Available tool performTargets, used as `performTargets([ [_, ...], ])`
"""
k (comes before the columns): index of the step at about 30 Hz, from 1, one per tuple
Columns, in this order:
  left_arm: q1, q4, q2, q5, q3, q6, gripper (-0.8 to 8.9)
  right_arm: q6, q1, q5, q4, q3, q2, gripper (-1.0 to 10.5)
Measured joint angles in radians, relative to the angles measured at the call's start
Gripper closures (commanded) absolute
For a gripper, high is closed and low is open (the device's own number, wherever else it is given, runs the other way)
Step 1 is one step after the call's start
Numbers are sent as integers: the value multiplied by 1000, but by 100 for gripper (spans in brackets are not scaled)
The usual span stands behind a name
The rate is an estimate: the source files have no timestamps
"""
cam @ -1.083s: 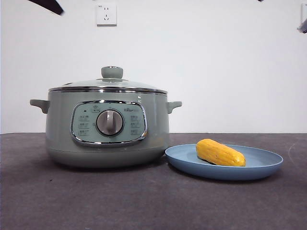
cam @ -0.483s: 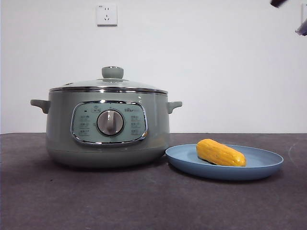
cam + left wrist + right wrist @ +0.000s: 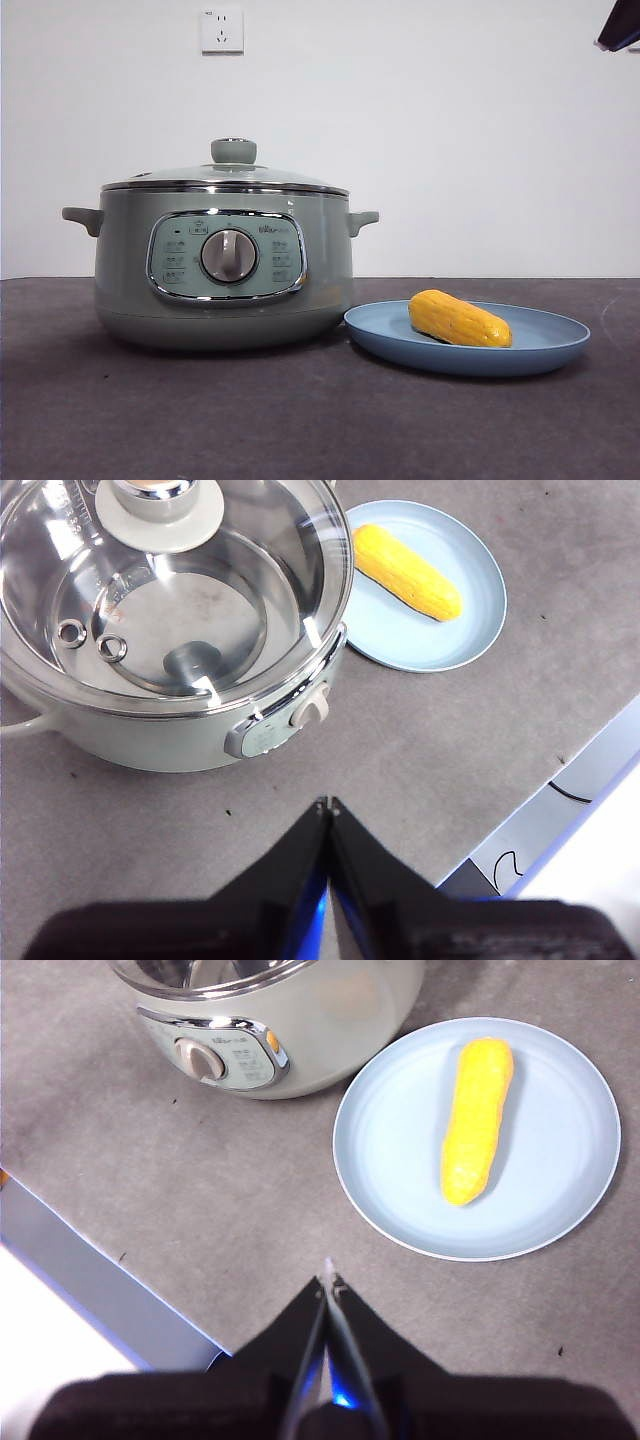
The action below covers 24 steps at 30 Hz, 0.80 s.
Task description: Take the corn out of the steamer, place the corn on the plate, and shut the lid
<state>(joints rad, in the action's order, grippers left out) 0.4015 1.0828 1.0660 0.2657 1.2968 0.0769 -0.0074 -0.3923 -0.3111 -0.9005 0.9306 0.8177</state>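
The left gripper (image 3: 328, 802) has its jaws pressed together with nothing between them, and it hangs high above the grey surface (image 3: 430, 750), in front of the steamer (image 3: 190, 735). The right gripper (image 3: 328, 1282) also has its jaws clenched and empty; it is raised over the bare surface near the plate (image 3: 560, 1210). In the front view only one black tip of an arm (image 3: 622, 25) shows, at the top corner, and I cannot tell which arm it is.

The lid (image 3: 250, 600) sits closed on the steamer, with its green knob (image 3: 233, 151) on top, and through the glass the pot looks empty. The dial (image 3: 229, 256) of the steamer faces the front edge of the surface. Just beside the steamer lies the plate, and the two nearly touch. The corn (image 3: 459, 319) lies on its side on the plate, a little off the middle, toward the steamer. On the white wall behind there is a socket (image 3: 222, 29).
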Motion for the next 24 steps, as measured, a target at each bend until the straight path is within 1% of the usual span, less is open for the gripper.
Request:
performTargets([
  [20, 0, -15, 0, -1, 0, 1, 817, -1, 0, 0, 0, 0, 0, 942],
  [22, 0, -45, 0, -17, 0, 1, 817, -1, 0, 0, 0, 0, 0, 942],
  [24, -6, -119, -3, -49, 0, 10, 817, -1, 0, 0, 0, 0, 0, 942],
])
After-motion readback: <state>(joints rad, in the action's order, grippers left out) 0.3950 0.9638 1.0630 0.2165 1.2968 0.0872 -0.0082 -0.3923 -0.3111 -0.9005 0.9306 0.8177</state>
